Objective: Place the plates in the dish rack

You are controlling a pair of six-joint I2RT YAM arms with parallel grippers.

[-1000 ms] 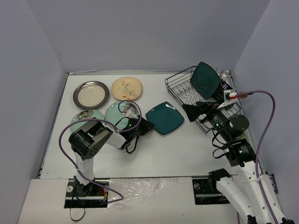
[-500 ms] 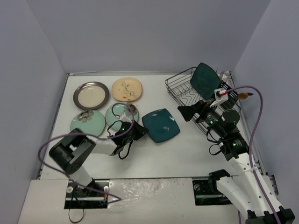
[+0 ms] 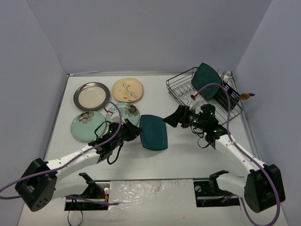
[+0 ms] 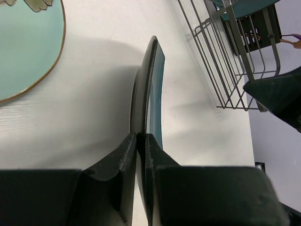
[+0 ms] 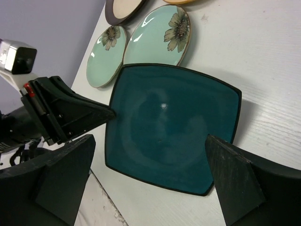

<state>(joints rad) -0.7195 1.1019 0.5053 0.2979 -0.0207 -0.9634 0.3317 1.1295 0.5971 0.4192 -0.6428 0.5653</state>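
One teal plate [image 3: 207,80] already standing in the dish rack [image 3: 181,92] at upper right, second teal plate [image 3: 154,132] at centre clenched edge-on by left fingers [image 4: 130,146], right fingers [image 3: 172,118] spread wide beside it, four plates [image 3: 91,95] flat on worktop [image 3: 188,150] upper left, not yet loaded.

No writing, brand, number or sign can be read in any of the views. The small white-and-red tag [image 3: 194,96] beside the grey wire dish rack [image 3: 180,90] is too small to show any print.
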